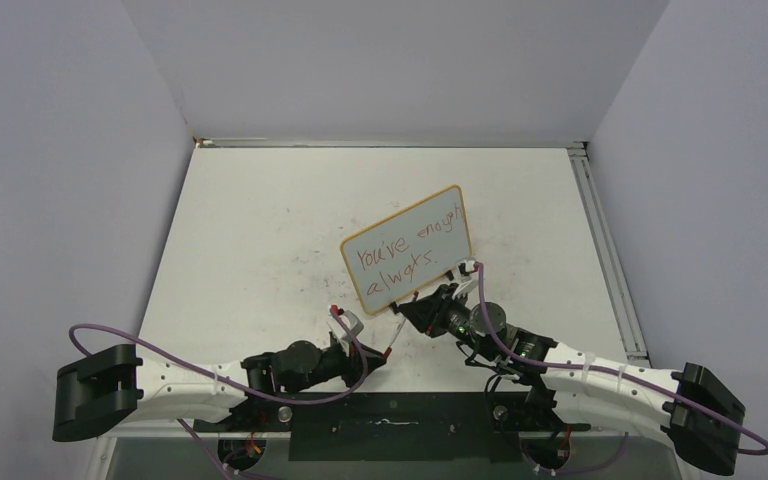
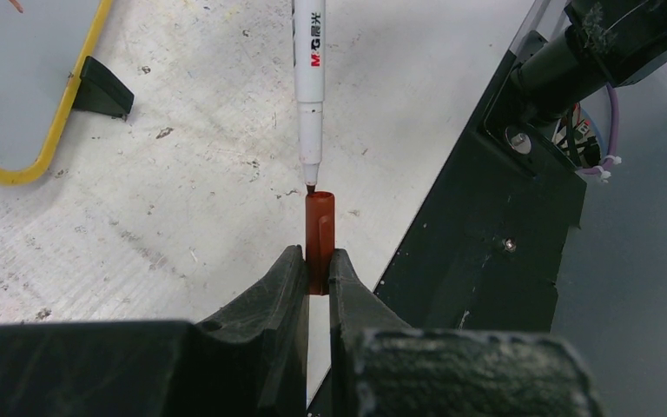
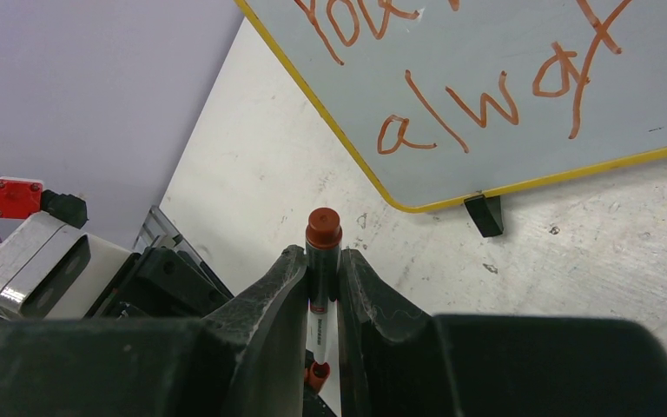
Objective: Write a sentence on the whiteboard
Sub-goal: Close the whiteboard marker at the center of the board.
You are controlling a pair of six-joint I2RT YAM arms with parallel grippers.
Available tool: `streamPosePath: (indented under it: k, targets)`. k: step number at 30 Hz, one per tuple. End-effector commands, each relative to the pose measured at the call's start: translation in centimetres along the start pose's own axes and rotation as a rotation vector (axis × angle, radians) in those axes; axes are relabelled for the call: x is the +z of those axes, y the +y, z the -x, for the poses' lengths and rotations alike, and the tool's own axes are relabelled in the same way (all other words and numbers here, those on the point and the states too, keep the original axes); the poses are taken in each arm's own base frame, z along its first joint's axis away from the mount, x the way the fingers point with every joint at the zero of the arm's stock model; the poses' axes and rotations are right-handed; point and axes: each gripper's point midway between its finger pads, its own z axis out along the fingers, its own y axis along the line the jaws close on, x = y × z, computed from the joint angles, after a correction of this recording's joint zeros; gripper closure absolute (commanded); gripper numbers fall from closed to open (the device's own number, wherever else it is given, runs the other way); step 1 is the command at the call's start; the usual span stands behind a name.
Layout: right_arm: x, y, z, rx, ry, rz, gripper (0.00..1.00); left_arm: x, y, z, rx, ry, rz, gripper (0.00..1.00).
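My left pincer (image 2: 317,256) is pinched narrow on the red cap (image 2: 320,217), with the cap's mouth turned toward 12 o'clock so the marker (image 2: 309,78) can slide straight in. The marker's tip sits just at that mouth; I cannot tell whether it has entered. My right pincer (image 3: 322,254) is closed round the marker's barrel near its red tail end, keeping it in line with the cap.

With the sentence (image 1: 405,258) standing in red over two lines, I judge this to be the capping step. The whiteboard (image 1: 452,252) rests askew on small black feet (image 3: 485,215) on the tabletop (image 1: 260,230), at 12 o'clock from both pincers.

My arms lie low and bent, elbows out to the sides. The forearms converge from 8 and 4 o'clock, and the pincers meet nose to nose just short of the board's near edge.
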Motion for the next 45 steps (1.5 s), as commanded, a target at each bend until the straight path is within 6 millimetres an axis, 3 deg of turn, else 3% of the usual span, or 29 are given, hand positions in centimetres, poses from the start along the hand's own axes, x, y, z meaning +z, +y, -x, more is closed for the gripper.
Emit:
streamPosePath:
  k: [1,26,38,45]
  targets:
    - [0.1,1.4,0.6,0.015,-0.022,0.058,0.95,0.1,-1.0,1.7,-0.013,-0.067,-0.034,1.0]
    - [0.3,1.6,-0.6,0.023,0.019,0.075,0.95,-0.1,-0.8,2.1,-0.028,-0.092,-0.027,1.0]
    - [0.6,1.9,-1.7,-0.039,0.057,0.074,0.95,0.3,-0.7,5.4,-0.017,-0.204,0.018,1.0]
    - [0.5,2.8,-2.3,-0.189,0.085,0.055,0.95,1.1,-0.6,7.2,0.005,-0.262,0.044,1.0]
